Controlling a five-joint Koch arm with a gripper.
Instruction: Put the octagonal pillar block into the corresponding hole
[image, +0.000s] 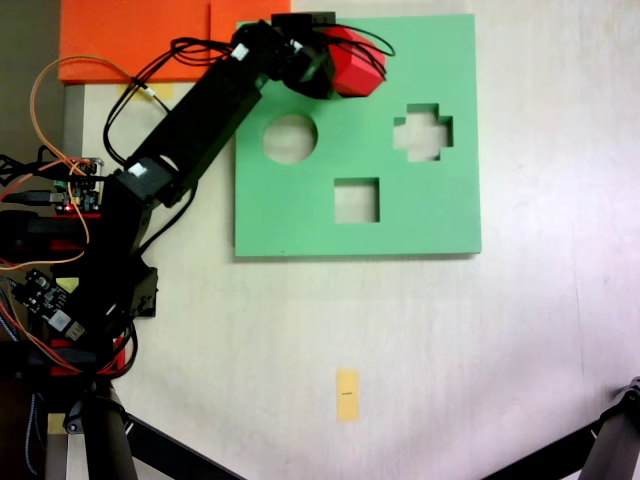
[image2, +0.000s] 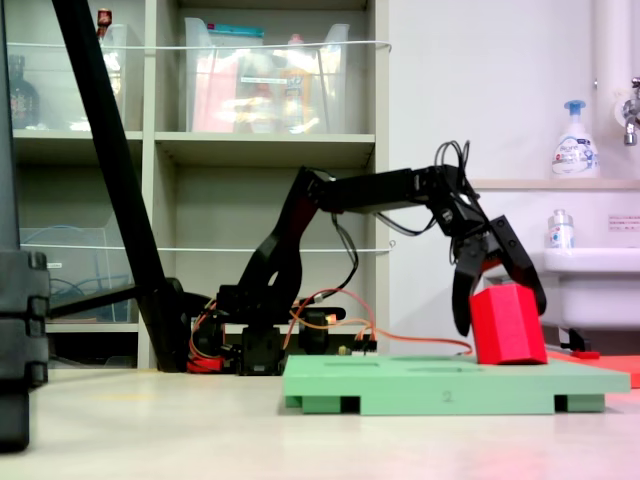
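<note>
Octagonal pillar block between gripper jaws, on green board.

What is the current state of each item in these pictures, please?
red octagonal block: upright between the gripper's jaws, its base at the board's top surface, not sunk in.
gripper: jaws astride the block; closed on it.
green board: flat on the table.
round cutout: empty.
cross cutout: empty.
square cutout: empty.

Red octagonal pillar block stands slightly tilted on green board.
</note>
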